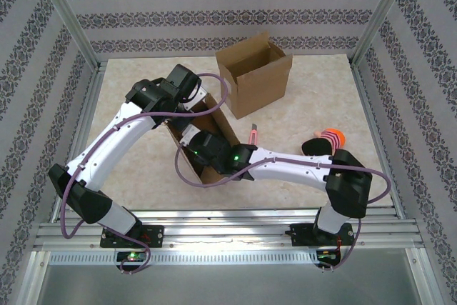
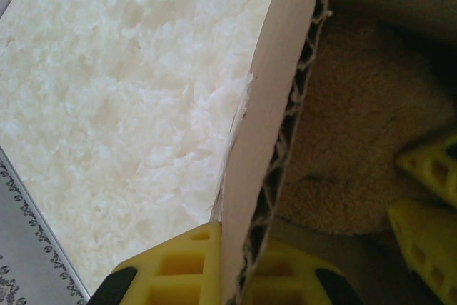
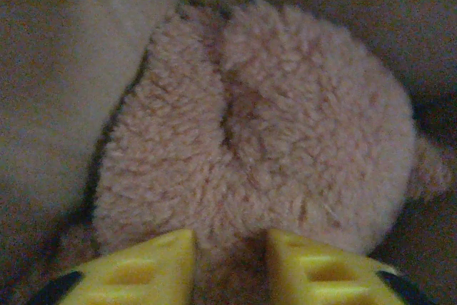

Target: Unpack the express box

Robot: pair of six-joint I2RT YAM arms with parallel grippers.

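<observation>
The box being unpacked (image 1: 221,121) lies in the middle of the worktop (image 1: 321,98), mostly hidden under the two arms. The left gripper (image 2: 235,262) is pressed together on the box's cardboard wall (image 2: 264,141), pinching its raw corrugated edge. Inside the box sits a fuzzy tan plush toy (image 3: 285,141). The right gripper (image 3: 228,262) is down in there with it, its yellow fingers (image 3: 143,269) spread partway with the fluff of the toy's near side between them; I can't tell whether they squeeze it. A second cardboard box (image 1: 253,76) stands open near the middle of the far edge. A small pink thing (image 1: 253,135) lies just right of the arms, and an orange striped toy (image 1: 330,137) lies towards the right edge.
</observation>
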